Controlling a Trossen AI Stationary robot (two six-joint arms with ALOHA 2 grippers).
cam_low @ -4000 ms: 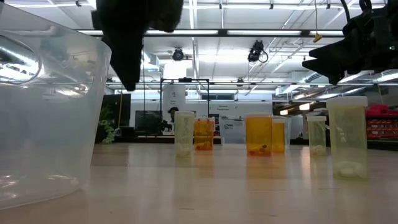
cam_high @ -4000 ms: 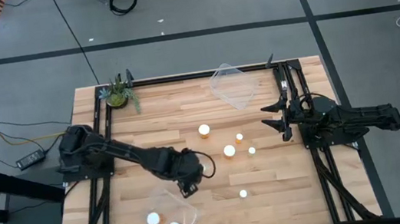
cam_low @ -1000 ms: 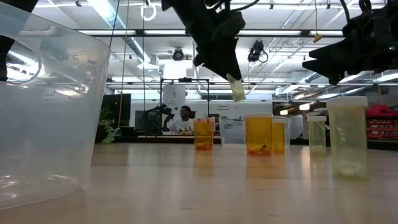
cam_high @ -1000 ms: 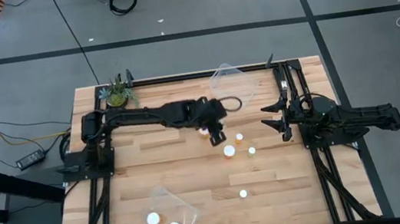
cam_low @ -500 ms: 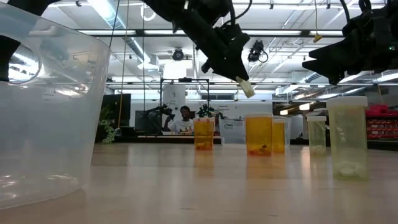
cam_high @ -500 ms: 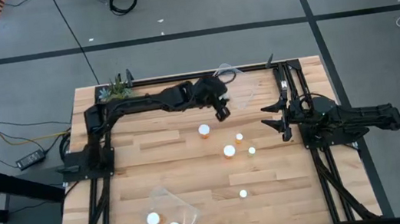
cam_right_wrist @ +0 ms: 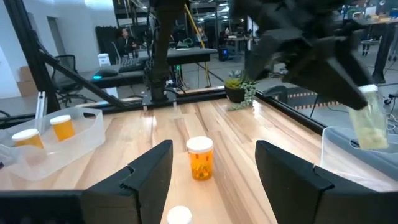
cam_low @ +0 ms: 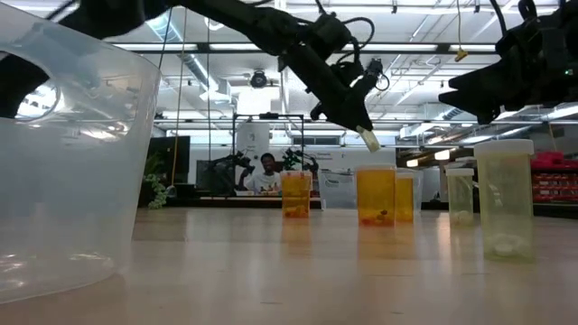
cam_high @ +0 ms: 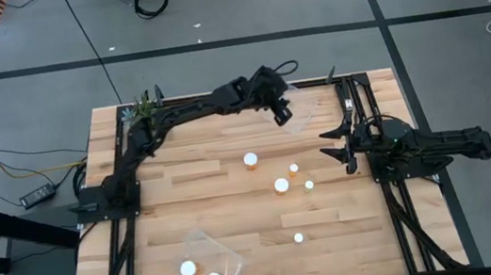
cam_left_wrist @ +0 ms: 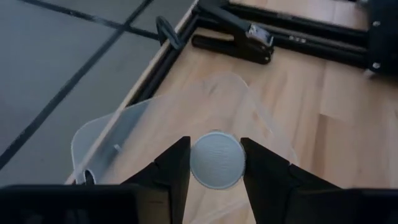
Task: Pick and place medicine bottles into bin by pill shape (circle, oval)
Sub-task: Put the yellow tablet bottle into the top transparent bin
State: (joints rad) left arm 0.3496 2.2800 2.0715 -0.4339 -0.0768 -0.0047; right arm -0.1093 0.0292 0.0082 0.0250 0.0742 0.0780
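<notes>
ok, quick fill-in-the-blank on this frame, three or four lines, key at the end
The left gripper holds a white-capped pale medicine bottle above the clear plastic ____.
The near clear bin holds ____ capped bottles.
The right gripper, holding nothing, has its jaws ____.
A small green ____ sits at the far left corner.

Missing: bin; two; open; plant

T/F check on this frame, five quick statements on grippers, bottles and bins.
1. The left gripper holds a medicine bottle. True.
2. It hangs above the far clear bin. True.
3. The near bin is empty. False: two white-capped bottles lie in it.
4. The right gripper grips a bottle. False: it is open, holding nothing, at the table's right side.
5. Five bottles stand loose on the table. True.
</notes>
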